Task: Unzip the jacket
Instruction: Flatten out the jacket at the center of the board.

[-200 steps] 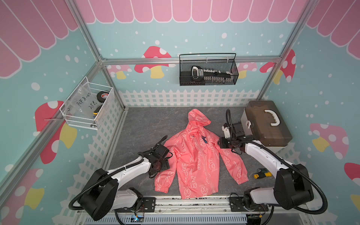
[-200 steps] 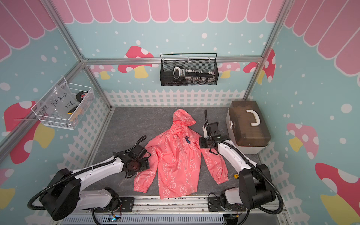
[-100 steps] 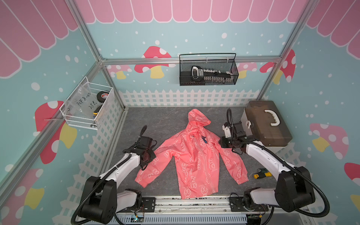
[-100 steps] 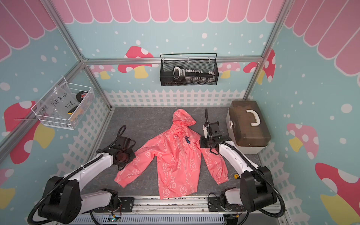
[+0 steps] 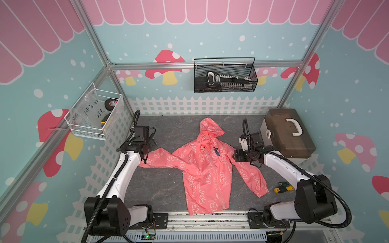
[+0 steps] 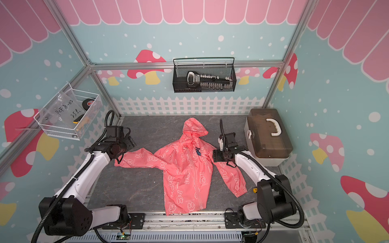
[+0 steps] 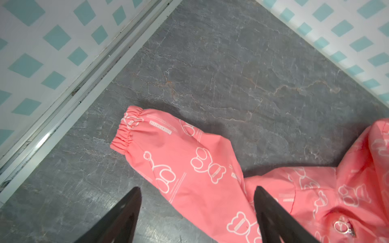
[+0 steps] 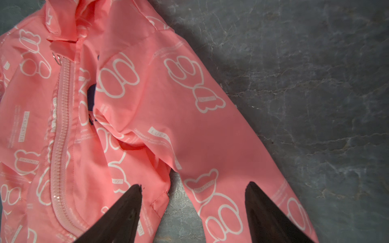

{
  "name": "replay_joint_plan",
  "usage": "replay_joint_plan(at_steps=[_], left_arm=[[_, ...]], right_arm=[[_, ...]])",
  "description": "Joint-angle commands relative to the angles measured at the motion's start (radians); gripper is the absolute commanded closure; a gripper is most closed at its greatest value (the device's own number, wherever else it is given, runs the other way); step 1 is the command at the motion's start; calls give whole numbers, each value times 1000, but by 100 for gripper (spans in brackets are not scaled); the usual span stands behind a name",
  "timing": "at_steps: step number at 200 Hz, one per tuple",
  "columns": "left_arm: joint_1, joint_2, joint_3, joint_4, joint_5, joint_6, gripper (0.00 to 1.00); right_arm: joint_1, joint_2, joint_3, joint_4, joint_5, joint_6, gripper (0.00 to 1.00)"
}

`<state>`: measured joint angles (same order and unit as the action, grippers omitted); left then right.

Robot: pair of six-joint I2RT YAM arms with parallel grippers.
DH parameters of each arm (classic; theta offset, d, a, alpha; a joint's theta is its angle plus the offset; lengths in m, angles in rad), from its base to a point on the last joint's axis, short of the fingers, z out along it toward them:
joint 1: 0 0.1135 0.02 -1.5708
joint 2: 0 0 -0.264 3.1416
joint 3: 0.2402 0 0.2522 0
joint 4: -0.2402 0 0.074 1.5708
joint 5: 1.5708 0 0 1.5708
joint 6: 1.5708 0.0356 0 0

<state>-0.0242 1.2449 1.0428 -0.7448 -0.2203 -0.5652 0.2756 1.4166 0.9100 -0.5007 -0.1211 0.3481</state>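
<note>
Jacket (image 5: 207, 168) lies flat, front up, abt mid-worktop (image 5: 168, 189): hood (image 5: 210, 128) twd the back edge, hem at the front edge. Zipper (image 8: 62, 126) runs back-to-front down the ctr and looks closed its whole length. That's the axis the slider has to travel, from hood end twd front edge. Ring pull (image 8: 57, 57) sits at the zipper's top, just below the hood; it also shows in the left wrist view, ring pull (image 7: 342, 227).

Right tool (image 8: 193, 185) is the nearer one. In a top view the right tool (image 5: 235, 155) hangs by the shoulder on its own side, above the right-side sleeve (image 8: 210, 136), w/ the pull off twd the worktop's ctr and slightly back. Left tool (image 7: 196, 189) is out by the worktop's left edge, over the left-side sleeve (image 7: 189, 164) not far from its cuff (image 7: 124, 134), well apart from the pull.

Both tools: jaws spread wide, nothing gripped. Sleeve cloth lies under each gap; no tip touches it.

Judgement: pull is small and lies flat on thin cloth, so the right tool prob. has the shorter reach. The other could pin the collar area so the fabric doesn't bunch.
</note>
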Motion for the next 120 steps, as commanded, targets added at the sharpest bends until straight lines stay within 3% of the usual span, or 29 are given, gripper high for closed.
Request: replay_joint_plan(at_steps=[1, 31, 49, 59, 74, 84, 96, 120], left_arm=[[-65, -60, -82, -74, 41, 7, 16], [-280, -66, -161, -15, 119, -89, 22], [-393, -14, -173, 31, 152, -158, 22], [-442, 20, -187, 76, 179, -196, 23], [-475, 75, -208, 145, 215, -249, 25], [-485, 117, -222, 191, 235, -269, 27], [-491, 172, -231, 223, 228, -292, 31], [-489, 249, -259, 309, 184, -320, 43]], right_arm=[[3, 35, 18, -45, 16, -4, 19], [13, 94, 27, -57, 72, 7, 20], [20, 154, 39, -62, 106, 10, 32], [24, 184, 49, -64, 127, 5, 45], [30, 206, 71, -82, 195, -6, 68], [33, 209, 83, -93, 231, -15, 76], [36, 200, 102, -118, 281, -29, 83], [36, 171, 141, -165, 405, -59, 88]])
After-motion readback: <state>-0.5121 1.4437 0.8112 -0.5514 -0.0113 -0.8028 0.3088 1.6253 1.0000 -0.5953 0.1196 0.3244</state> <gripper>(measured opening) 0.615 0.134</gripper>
